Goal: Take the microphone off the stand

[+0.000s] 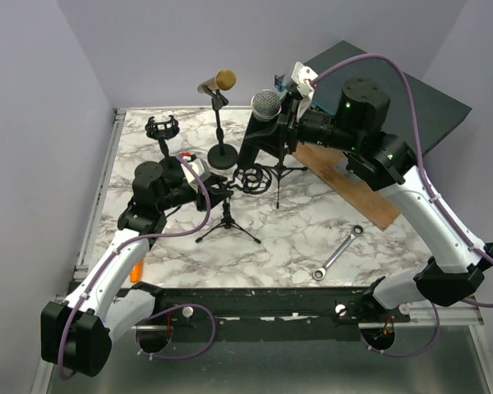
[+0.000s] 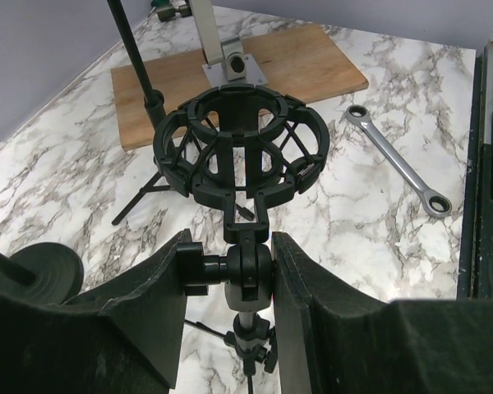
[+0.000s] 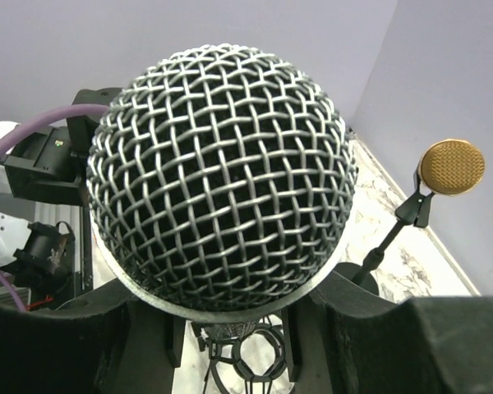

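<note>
Since the shock mount [image 2: 238,148] looks empty from the left wrist, we judge the microphone [image 1: 265,104] already free: it hangs at upper centre of the top view, above the mount, pinched by our right gripper [image 1: 283,123]. Its body shows below the head, so the axis probably runs across the fingers. Our left gripper [image 2: 246,271] has the stand [image 2: 251,332] between its opening fingers. Free room lies right, over the wooden board [image 1: 345,180].
</note>
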